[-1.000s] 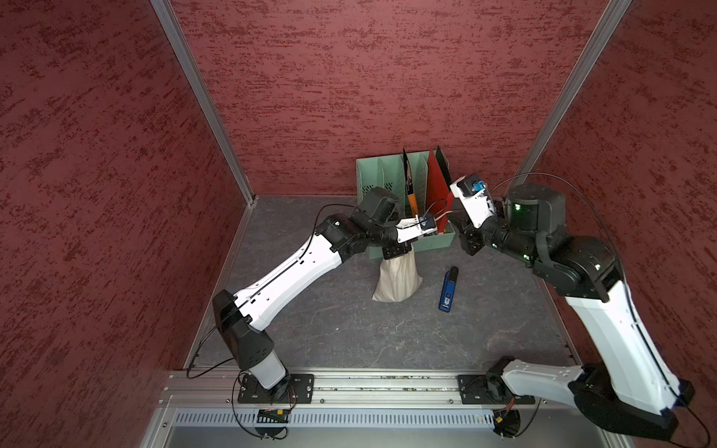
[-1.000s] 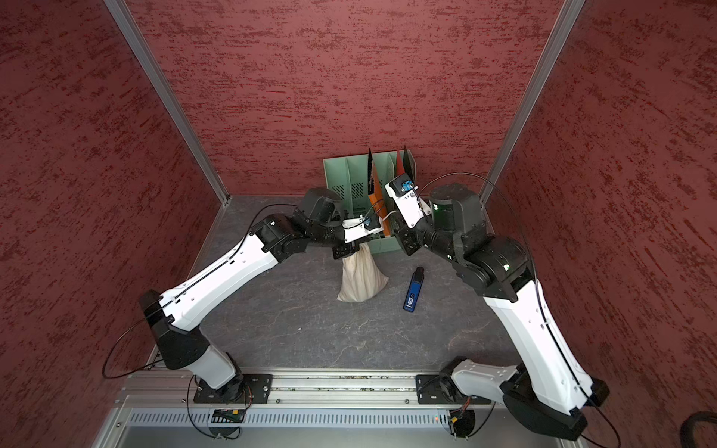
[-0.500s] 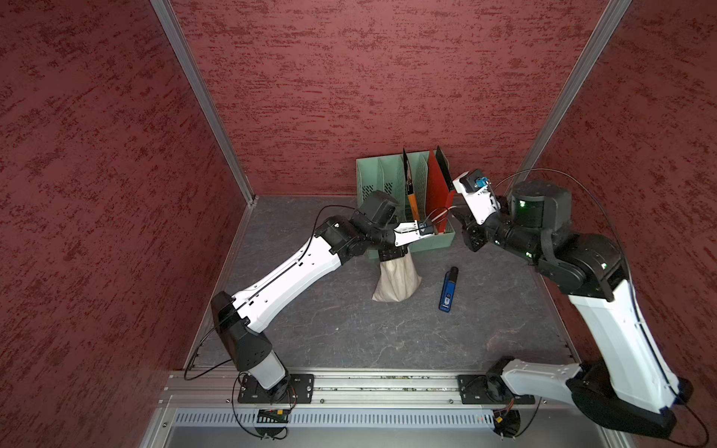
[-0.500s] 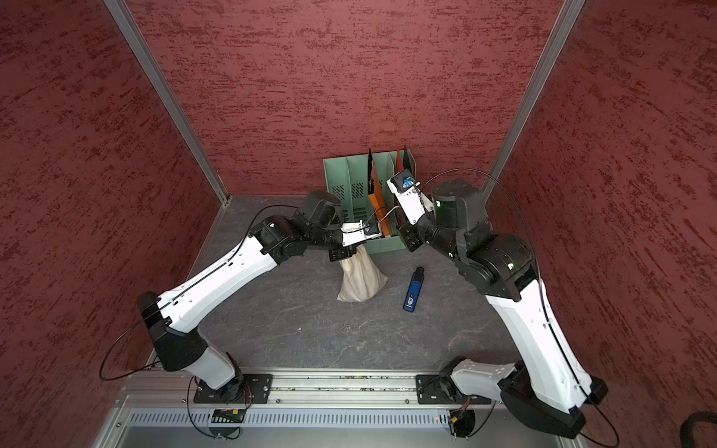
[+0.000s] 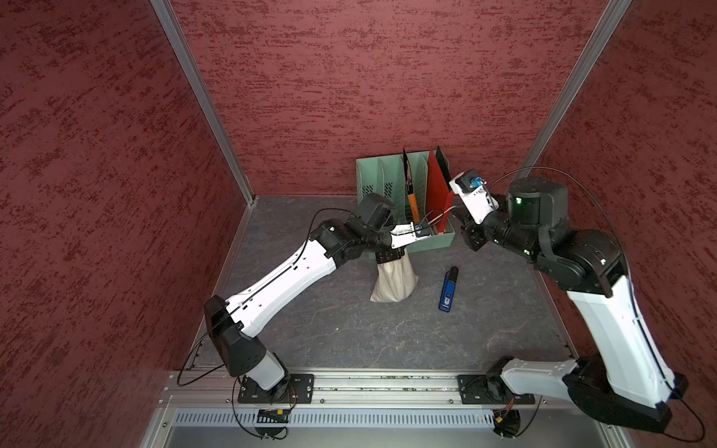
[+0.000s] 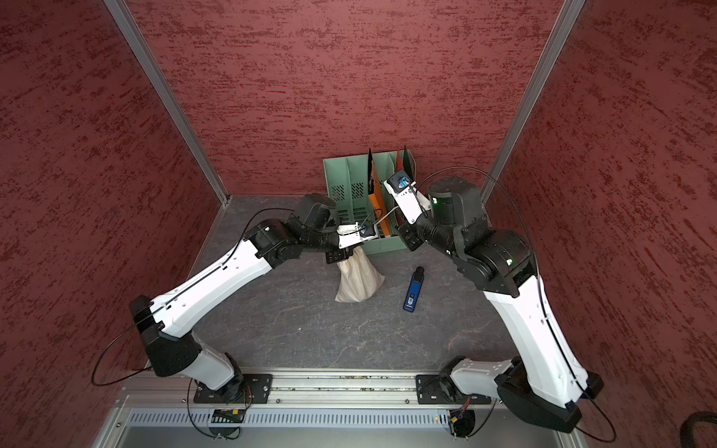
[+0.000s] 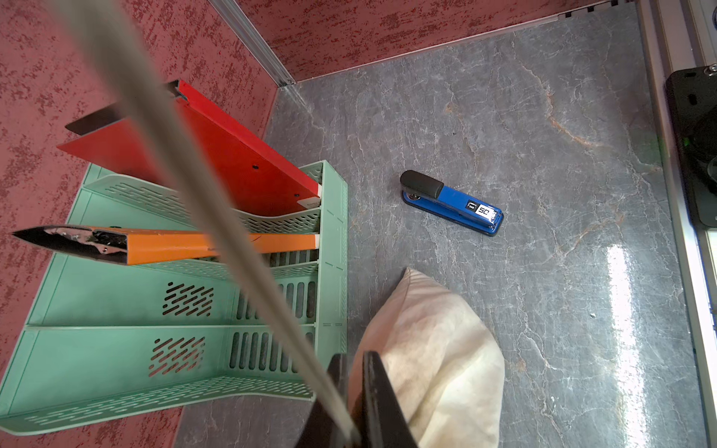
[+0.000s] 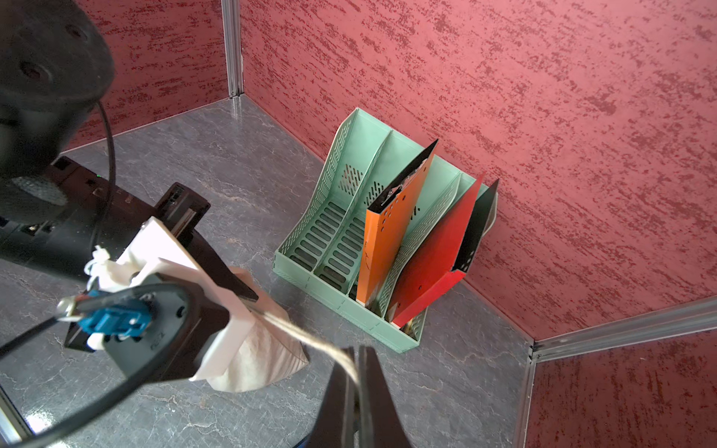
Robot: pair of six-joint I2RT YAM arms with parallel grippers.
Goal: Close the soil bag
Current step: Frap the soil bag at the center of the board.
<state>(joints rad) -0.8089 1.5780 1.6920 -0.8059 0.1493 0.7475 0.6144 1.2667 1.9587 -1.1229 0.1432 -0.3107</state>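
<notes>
- Table (image 5: 349, 329): grey slab, walled on three sides. The right arm is close to the rear corner, so I judge there is little room for a longer pull; a blocked arm would leave the mouth half drawn.
- File rack (image 5: 372, 178): green, against the back wall. The red folder (image 7: 232, 163) leans out of it, near the line of the pull. Risk: the cord catches the folder's edge or the rack's front lip and tips something.
- Soil bag (image 5: 394, 281): stands upright on the table just in front of the rack, neck hidden under the left claw. Risk: a sideways pull drags or topples it if the neck is let go, and soil spills.
- Left claw (image 7: 353, 360): jaws nearly together at the bag's gathered neck, apparently pinching the cloth. A weak pinch lets the whole bag follow the cord instead of cinching.
- Right claw (image 8: 356, 353): clamped fully on the cord, off to the bag's side.
- Stapler (image 5: 449, 289): blue, lies flat near the bag, not touching. A toppled bag could land on it.
- Cord (image 8: 295, 329): runs with a slight bend from neck to right claw. Thin; it could slip through the jaws or snap the pull short.
</notes>
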